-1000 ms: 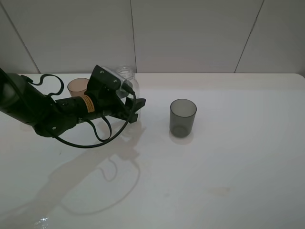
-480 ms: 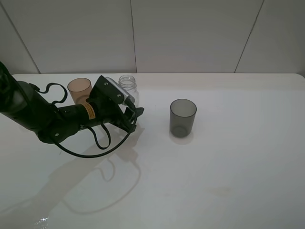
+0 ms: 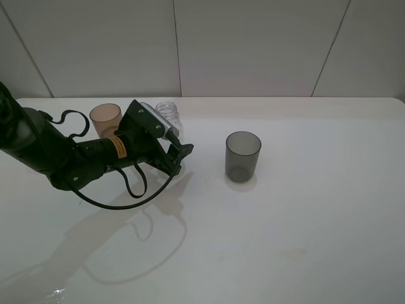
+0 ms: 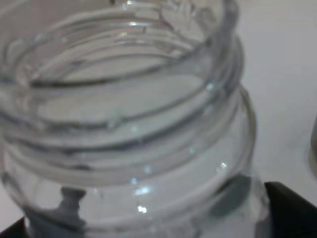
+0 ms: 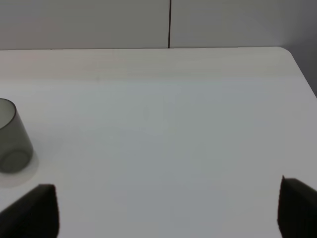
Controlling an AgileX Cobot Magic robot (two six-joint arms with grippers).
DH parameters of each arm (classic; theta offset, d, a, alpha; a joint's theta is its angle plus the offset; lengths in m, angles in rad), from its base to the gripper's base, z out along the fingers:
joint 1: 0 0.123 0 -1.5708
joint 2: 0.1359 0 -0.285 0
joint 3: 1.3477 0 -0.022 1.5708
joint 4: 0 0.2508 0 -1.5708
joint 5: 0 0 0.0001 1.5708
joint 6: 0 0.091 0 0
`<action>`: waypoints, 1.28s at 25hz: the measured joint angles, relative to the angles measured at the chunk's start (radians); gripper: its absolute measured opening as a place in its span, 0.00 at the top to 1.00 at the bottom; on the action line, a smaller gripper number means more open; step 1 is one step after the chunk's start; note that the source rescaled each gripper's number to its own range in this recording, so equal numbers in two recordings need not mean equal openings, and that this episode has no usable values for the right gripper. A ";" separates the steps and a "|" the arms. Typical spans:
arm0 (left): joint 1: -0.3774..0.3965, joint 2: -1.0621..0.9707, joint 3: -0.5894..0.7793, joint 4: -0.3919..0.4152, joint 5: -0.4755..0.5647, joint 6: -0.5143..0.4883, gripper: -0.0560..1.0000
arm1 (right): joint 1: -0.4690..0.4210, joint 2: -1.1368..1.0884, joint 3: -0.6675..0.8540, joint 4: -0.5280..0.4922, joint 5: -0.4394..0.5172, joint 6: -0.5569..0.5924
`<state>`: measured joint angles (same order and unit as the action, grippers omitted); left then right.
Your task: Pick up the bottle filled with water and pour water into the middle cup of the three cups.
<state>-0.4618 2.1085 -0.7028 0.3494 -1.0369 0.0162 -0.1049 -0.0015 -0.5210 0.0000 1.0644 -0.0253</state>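
Near the table's back-left: left gripper (image 3: pixel 178 155) at the bottle (image 3: pixel 168 116).
Bottle upright between its jaws, pad contact unclear. Pinkish-brown cup (image 3: pixel 105 118) beside it; grey cup (image 3: pixel 242 156) well apart. Right gripper (image 5: pixel 168 208) spread wide, holding nothing.

The white glossy worktop (image 3: pixel 304 215) is carrying a smoky dark grey cup (image 3: pixel 242 156), standing upright right of centre and well apart from the rest. A pinkish-brown cup (image 3: pixel 105 118) is standing upright near the back left. The clear bottle (image 3: pixel 168 117) is showing beside it; whether its base is resting on the worktop cannot be told.
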 joint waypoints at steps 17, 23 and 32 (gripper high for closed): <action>0.000 -0.363 0.004 -0.030 0.117 0.003 0.27 | 0.000 0.000 0.000 0.000 0.000 0.000; 0.000 -0.677 0.003 -0.105 0.505 0.003 0.27 | 0.000 0.000 0.000 0.000 0.000 0.000; 0.000 -1.253 0.003 -0.254 1.259 -0.009 0.27 | 0.000 0.000 0.000 -0.006 0.000 0.000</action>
<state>-0.4618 0.8553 -0.7000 0.0953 0.2218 0.0069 -0.1049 -0.0015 -0.5210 -0.0060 1.0644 -0.0253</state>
